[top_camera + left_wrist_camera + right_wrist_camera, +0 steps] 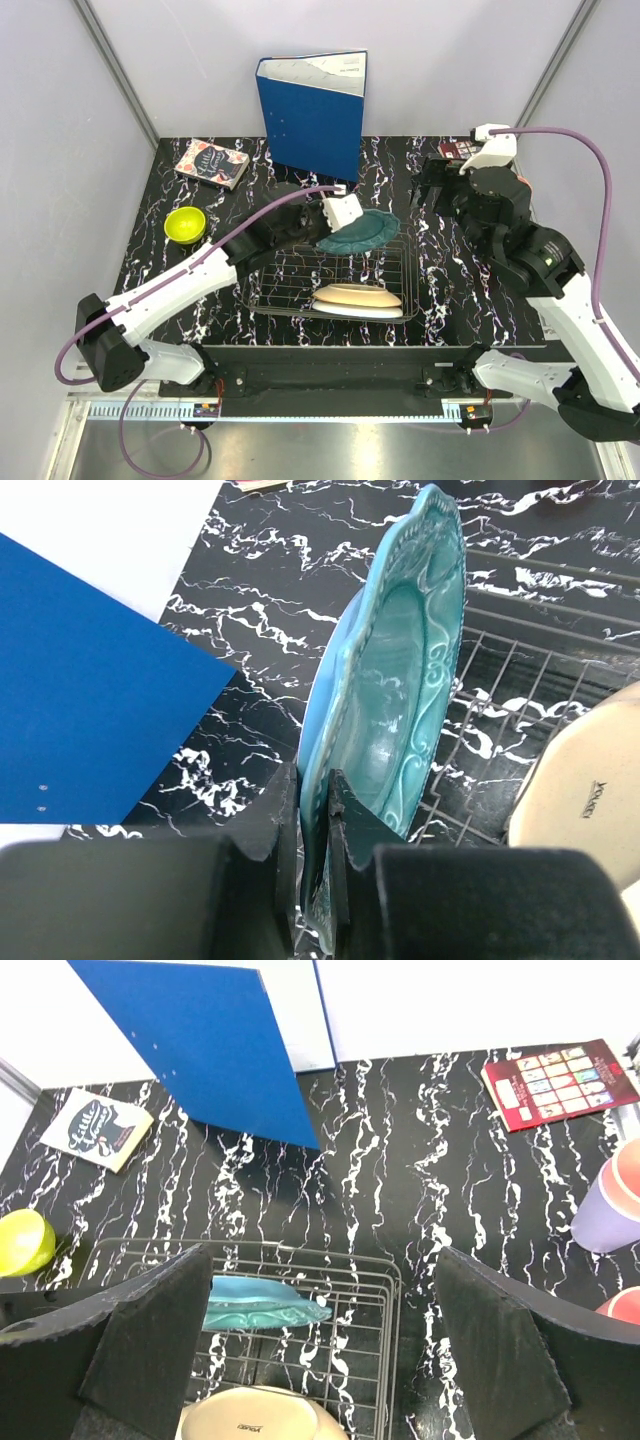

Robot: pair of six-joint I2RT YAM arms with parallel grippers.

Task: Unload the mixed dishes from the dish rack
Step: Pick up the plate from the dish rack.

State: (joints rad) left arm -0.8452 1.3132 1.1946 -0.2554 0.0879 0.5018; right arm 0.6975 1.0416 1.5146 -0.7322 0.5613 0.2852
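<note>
While the bowl (185, 224) already sits out on the table at left, the left gripper (312, 805) reaches over the rack (272, 288), jaws clamped on the teal plate (362, 231), which is held on edge over the far side. Two plates (357, 297) remain inside. The right gripper (432, 186) hovers beyond the rack's right end, jaws wide apart and empty.

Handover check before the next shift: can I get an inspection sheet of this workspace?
Surface: black marbled table, no spills seen.
Job's things: teal plate held on edge at the far side of the dish rack; cream plate on white plate in the rack; yellow-green bowl, lavender cup and pink cup on the table.
Clutter: blue binder, patterned book, red book.
Grippers: left gripper fingers shut on the teal plate's rim; right gripper open, empty.
Cables: purple cables along both arms, clear of the dishes.
Surroundings: pale walls; nothing else seen.
</note>
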